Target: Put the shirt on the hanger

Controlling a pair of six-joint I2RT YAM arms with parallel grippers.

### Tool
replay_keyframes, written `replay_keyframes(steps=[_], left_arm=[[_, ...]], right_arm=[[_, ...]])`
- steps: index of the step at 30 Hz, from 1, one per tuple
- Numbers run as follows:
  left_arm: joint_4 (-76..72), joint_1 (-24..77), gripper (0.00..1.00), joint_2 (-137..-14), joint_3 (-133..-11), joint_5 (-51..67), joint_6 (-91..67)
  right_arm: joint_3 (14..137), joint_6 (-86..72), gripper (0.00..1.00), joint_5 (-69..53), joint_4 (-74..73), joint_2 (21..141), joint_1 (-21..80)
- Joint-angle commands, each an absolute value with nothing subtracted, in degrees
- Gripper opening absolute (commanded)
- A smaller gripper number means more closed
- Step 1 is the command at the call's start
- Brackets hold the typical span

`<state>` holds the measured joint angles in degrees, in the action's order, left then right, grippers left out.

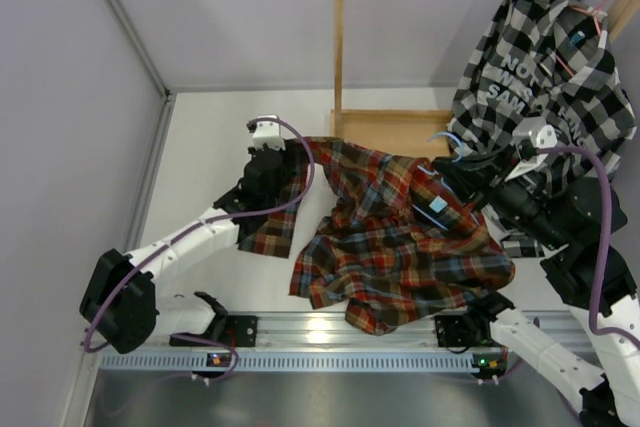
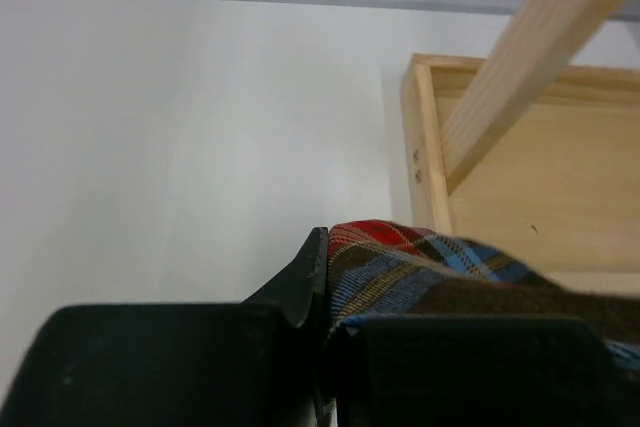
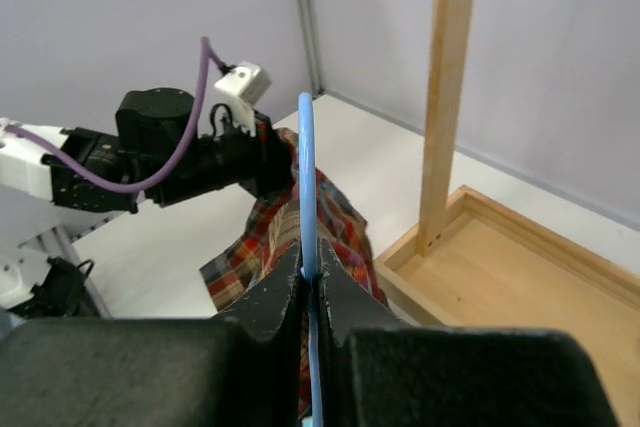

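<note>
The red, orange and blue plaid shirt (image 1: pixel 400 247) hangs stretched between my two arms above the table. My left gripper (image 1: pixel 285 162) is shut on the shirt's left shoulder edge; the cloth (image 2: pixel 420 257) is pinched between its fingers. My right gripper (image 1: pixel 462 175) is shut on the light-blue wire hanger (image 3: pixel 306 187), which stands edge-on between its fingers. The hanger's hook (image 1: pixel 447 139) and bits of its arm and lower bar show in the top view; the rest is hidden in the shirt. The small light-blue collar label (image 1: pixel 438 206) faces up.
A wooden garment rack with a base tray (image 1: pixel 395 132) and an upright post (image 1: pixel 338 42) stands behind. A black-and-white checked shirt (image 1: pixel 545 67) hangs on a pink-red hanger (image 1: pixel 590 9) at the right. Walls close the left side.
</note>
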<state>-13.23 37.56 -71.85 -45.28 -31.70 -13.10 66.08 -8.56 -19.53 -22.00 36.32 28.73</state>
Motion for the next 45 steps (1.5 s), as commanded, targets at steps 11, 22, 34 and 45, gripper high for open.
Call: replay_keyframes(steps=[11,22,34,45], left_arm=[[-15.29,32.61,0.00,-73.30,-43.59,-29.09,-20.83],[-11.60,29.18,0.00,-77.51,-44.12,-27.86,-25.05],[-10.28,29.44,0.98,-69.27,-48.34,-8.22,-18.20],[-3.60,30.50,0.98,-64.06,-65.29,57.53,2.72]], right_arm=[[65.04,-7.03,0.00,-9.85,-18.19,32.34,28.21],[64.51,-7.21,0.00,-8.79,-18.11,31.55,28.21],[63.72,-6.42,0.00,-8.97,-18.11,33.40,28.30],[61.61,-2.29,0.00,-24.75,-19.16,33.14,28.30]])
